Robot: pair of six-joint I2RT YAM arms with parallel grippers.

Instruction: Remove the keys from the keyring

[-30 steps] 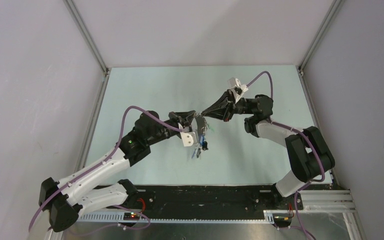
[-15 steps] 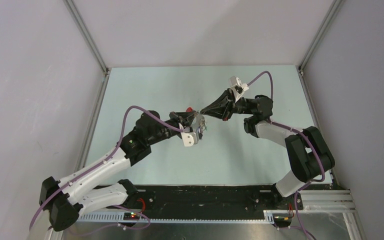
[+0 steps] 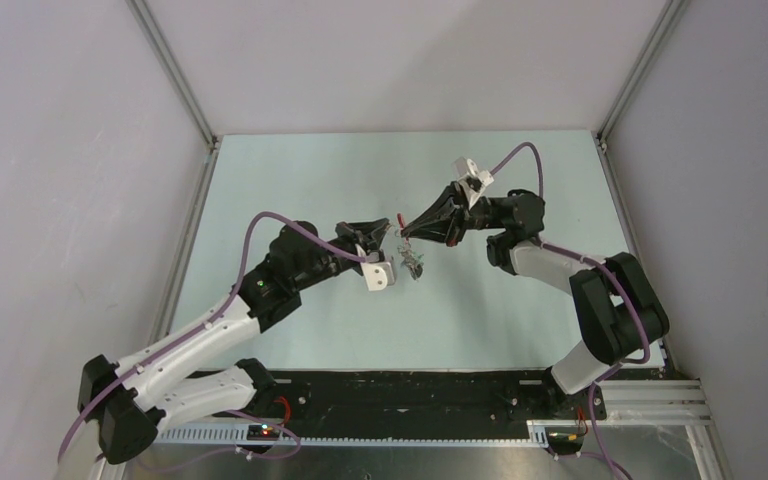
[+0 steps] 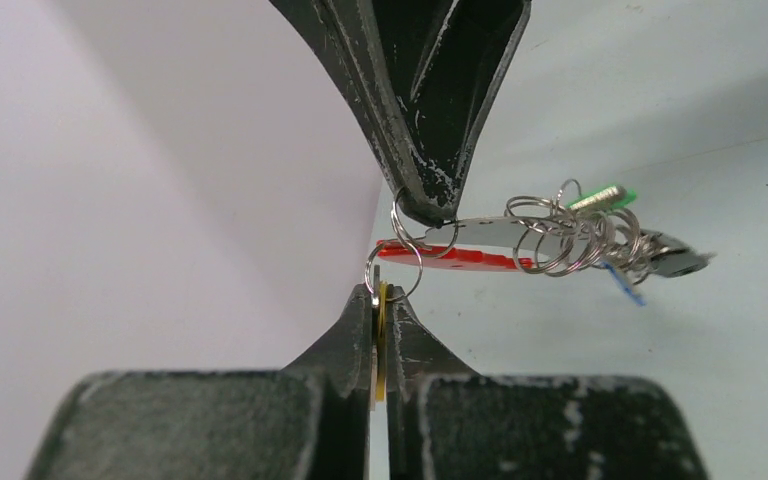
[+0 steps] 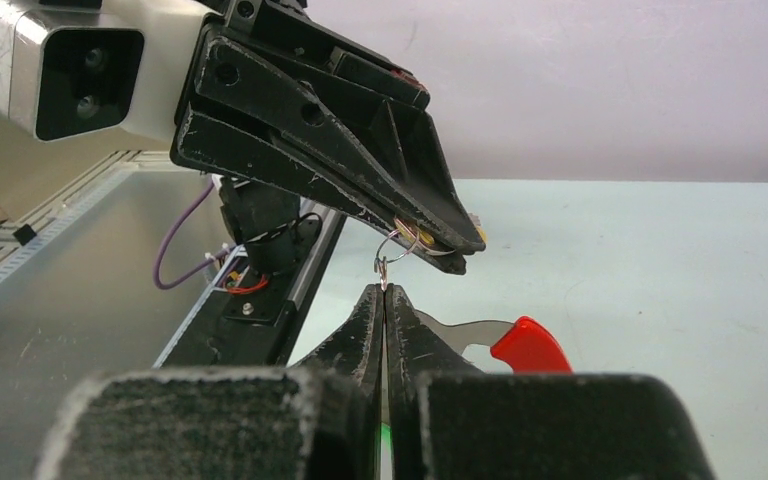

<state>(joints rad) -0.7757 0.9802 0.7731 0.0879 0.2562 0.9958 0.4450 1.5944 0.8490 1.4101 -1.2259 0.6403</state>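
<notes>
Where the tips meet: over the middle of the table (image 3: 290, 170), with the left gripper (image 4: 380, 296) and right gripper (image 5: 384, 296) almost nose to nose
Top view only: you get both arms whole, but the keys (image 3: 413, 263) are just a tiny clump hanging beside the tips
Left wrist only: the clump up close, bunched on the far end of the keyring (image 4: 460, 250), which hangs down toward the table, red strip beside silver strip
Right wrist only: the keyring's red end poking out to the right of its own fingers, and the left wrist's camera housing top left
Left gripper: clamped flat on the yellow key (image 4: 381, 335), which hangs off one of the wire rings (image 4: 392, 268)
Right gripper: pinched tight on a wire ring, as far as I can tell
Count: two arms, two grippers, one keyring
Key heads I can make out: four (yellow, green, blue, dark)
Wire rings: they overlap too much in the bunch to count
</notes>
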